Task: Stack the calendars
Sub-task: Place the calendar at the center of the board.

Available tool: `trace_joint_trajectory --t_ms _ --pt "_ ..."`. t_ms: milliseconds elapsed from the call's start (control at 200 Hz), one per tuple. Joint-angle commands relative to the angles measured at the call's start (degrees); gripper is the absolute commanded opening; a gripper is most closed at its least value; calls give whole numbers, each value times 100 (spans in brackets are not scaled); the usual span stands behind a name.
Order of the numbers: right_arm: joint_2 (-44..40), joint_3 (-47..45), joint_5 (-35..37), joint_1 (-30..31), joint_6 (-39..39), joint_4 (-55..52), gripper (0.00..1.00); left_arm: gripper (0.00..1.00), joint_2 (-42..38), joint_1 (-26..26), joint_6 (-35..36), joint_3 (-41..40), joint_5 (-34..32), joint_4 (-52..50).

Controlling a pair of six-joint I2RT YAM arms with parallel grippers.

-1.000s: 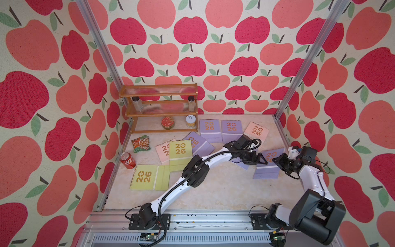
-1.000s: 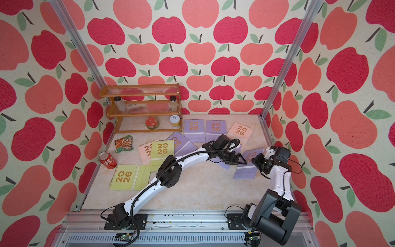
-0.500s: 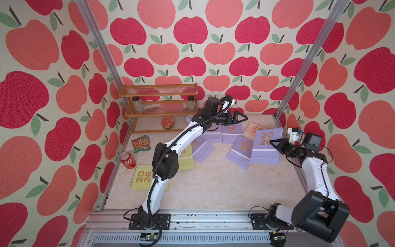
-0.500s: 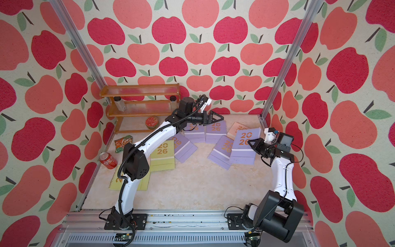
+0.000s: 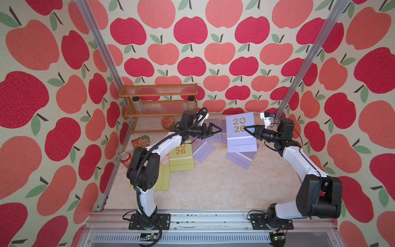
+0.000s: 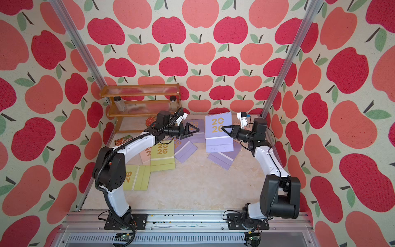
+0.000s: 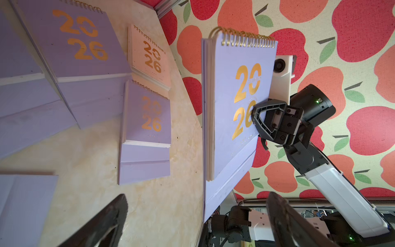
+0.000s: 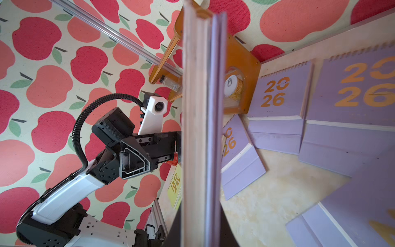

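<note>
Lifted: lilac calendar (image 5: 239,141), spiral end uppermost, clamped in right gripper (image 5: 249,129). Left gripper (image 5: 215,130): jaws apart, near calendar's opposite edge.

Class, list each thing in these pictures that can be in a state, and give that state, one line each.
right gripper, shut on the lifted lilac calendar
lifted lilac calendar, upright, in the air
left gripper, open, empty
yellow-green calendar, lying flat, closed
shelf jars, lids on
</note>
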Motion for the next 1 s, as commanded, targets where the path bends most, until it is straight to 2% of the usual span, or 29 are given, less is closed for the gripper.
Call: trace_joint_trajectory --t_ms 0,310,470,580,820,885,975,995 --pt "229 188 -194 375 574 1058 0 100 -319 -31 -434 -419 52 1235" --pt "658 121 -50 1285 876 1652 0 100 -197 -41 -705 -749 -184 1787" --pt "737 76 -9 1404 957 1793 0 93 -232 -7 -773 -890 -286 1927" --pt "749 84 -6 1405 878 1693 0 80 -340 38 -811 -1034 -378 2032" --pt "758 133 -1 1404 765 1556 0 39 -501 99 -848 -1236 -487 2082" --pt "753 139 -14 1406 714 1481 0 26 -558 127 -857 -1274 -498 2095" --pt "742 176 -14 1404 547 1267 0 0 -615 200 -806 -1261 -450 1999" --pt "736 187 -8 1401 490 1188 0 0 -636 220 -774 -1255 -419 1959"
